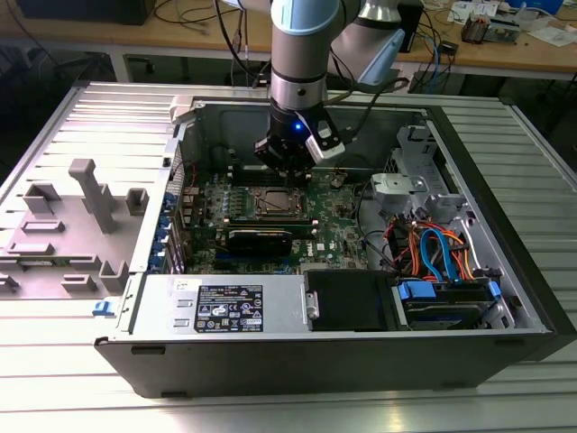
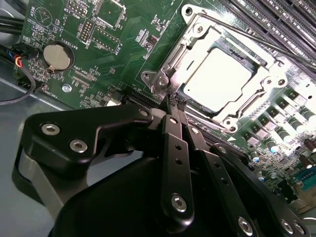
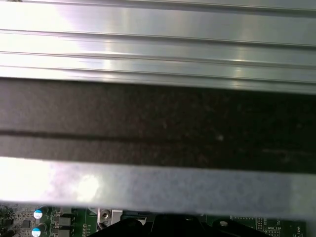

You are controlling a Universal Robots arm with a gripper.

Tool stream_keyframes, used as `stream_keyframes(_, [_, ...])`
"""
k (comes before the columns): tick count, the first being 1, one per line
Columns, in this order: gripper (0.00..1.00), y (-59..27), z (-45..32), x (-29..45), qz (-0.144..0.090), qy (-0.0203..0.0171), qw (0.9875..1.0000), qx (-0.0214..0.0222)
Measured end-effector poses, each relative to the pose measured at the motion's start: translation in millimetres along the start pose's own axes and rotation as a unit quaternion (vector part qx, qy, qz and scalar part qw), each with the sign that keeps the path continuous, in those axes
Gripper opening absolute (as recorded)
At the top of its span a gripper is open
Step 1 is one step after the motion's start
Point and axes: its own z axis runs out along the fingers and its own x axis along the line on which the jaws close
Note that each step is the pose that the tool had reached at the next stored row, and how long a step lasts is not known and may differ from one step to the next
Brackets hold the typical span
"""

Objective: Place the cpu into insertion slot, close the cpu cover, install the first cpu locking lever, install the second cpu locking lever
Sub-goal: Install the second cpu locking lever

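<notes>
The cpu (image 2: 219, 81) lies flat in the insertion slot (image 1: 273, 202) on the green board (image 2: 123, 44), its bright silver top showing through the window of the cpu cover (image 2: 207, 40). The cover is down over it. A thin locking lever (image 2: 256, 43) runs along one side of the socket. My gripper (image 2: 175, 101) is shut, its black fingers (image 2: 173, 128) pressed together. The tips sit just off the socket's corner bracket (image 2: 159, 81), with nothing visible between them. In the exterior view the gripper (image 1: 287, 170) hangs straight down inside the open computer case, just behind the socket.
Long black memory slots (image 2: 276, 19) flank the socket, and a coin battery (image 2: 58, 55) sits on the board. A black card (image 1: 260, 239), the power supply (image 1: 225, 307) and coloured cables (image 1: 433, 248) fill the case. The case wall (image 3: 158, 123) is close by. Grey fixtures (image 1: 90, 194) stand on the ribbed table.
</notes>
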Motion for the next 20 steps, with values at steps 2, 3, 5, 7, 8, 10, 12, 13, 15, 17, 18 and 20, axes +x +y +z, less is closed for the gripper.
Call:
stream_keyframes(2, [0.11, -0.2, 0.0, 0.0, 0.0, 0.0, 1.0, 0.0])
stream_keyframes(3, [0.11, -0.4, 0.0, 0.0, 0.0, 0.0, 1.0, 0.0])
stream_keyframes(5, [0.11, -0.4, 0.0, 0.0, 0.0, 0.0, 1.0, 0.0])
stream_keyframes(7, [0.11, -0.5, 0.0, -0.1, 0.0, 0.0, 1.0, 0.0])
stream_keyframes(8, [0.11, -0.7, 0.0, -0.2, 0.0, 0.0, 1.0, 0.0])
stream_keyframes(10, [0.11, -0.8, 0.0, -0.3, 0.0, 0.0, 1.0, 0.0])
stream_keyframes(12, [0.11, -1.3, -0.1, -0.1, 0.0, 0.0, 1.0, 0.0])
stream_keyframes(13, [0.11, -1.5, -0.3, 0.0, 0.0, 0.0, 1.0, 0.0])
stream_keyframes(15, [0.11, -1.5, -2.0, 0.0, 0.0, 0.0, 1.0, 0.0001])
stream_keyframes(17, [0.11, -1.6, -3.6, 0.0, 0.0, 0.0, 1.0, 0.0])
stream_keyframes(18, [0.11, -1.5, -3.8, -0.1, 0.0, -0.0001, 1.0, -0.0001])
stream_keyframes(20, [0.11, -1.6, -3.8, -0.3, 0.0, 0.0001, 1.0, -0.0001])
